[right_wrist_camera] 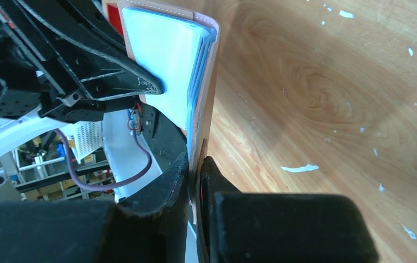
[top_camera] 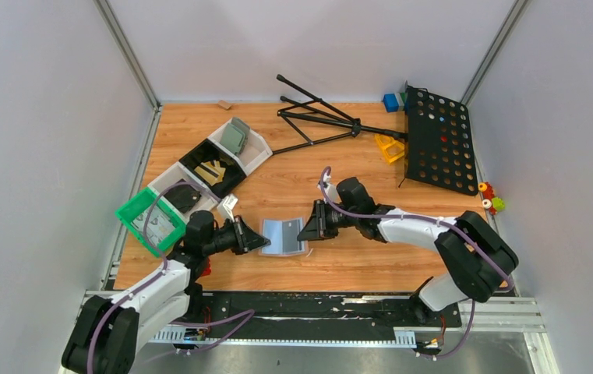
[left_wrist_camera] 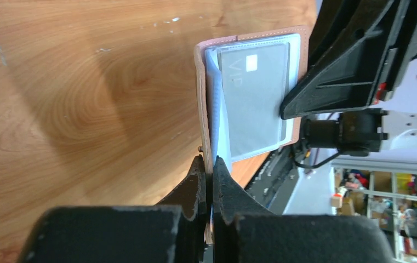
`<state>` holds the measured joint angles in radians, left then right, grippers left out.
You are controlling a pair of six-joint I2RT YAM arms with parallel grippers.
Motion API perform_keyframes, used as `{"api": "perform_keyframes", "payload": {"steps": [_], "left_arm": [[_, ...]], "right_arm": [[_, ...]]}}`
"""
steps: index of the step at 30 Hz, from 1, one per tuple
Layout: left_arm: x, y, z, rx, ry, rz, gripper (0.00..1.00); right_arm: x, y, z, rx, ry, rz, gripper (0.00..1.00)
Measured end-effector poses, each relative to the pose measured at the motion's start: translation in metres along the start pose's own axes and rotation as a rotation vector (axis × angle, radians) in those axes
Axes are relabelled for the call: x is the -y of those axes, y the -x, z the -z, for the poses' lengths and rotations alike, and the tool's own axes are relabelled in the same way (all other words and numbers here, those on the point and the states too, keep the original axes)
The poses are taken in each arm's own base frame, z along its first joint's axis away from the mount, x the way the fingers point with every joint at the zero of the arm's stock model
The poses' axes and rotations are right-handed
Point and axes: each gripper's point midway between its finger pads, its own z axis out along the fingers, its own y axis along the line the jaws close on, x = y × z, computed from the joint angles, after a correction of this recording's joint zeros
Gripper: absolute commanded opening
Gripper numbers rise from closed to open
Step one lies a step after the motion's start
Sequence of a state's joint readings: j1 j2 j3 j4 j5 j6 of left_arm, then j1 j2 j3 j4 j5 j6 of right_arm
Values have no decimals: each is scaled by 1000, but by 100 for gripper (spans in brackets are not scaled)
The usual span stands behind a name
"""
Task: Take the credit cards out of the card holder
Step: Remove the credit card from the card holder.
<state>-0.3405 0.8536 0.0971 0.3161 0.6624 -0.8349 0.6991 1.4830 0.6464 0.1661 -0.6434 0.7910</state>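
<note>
Over the bench (top_camera: 355,265) the holder (top_camera: 284,236) is stretched open. The left end effector (top_camera: 262,240) is clamped on its 9 o'clock edge and the right end effector (top_camera: 304,232) on its 3 o'clock edge, probably to expose the sleeved card (left_wrist_camera: 255,98).

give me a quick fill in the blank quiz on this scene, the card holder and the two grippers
1. The left gripper and the right gripper each pinch an edge of the card holder, so both are ___.
2. The card showing in the left wrist view bears the letters ___.
3. The bin nearest the left arm is coloured ___.
Missing words: shut; VIP; green.
</note>
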Motion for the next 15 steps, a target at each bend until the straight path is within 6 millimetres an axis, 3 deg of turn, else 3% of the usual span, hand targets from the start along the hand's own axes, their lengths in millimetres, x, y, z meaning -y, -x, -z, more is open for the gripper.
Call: {"api": "perform_keyframes", "payload": {"steps": [5, 15], "left_arm": [[-16, -4, -5, -25, 76, -38, 0], [-40, -16, -4, -80, 169, -72, 0]], "right_arm": [[6, -2, -12, -13, -68, 20, 18], [6, 0, -26, -9, -145, 81, 30]]}}
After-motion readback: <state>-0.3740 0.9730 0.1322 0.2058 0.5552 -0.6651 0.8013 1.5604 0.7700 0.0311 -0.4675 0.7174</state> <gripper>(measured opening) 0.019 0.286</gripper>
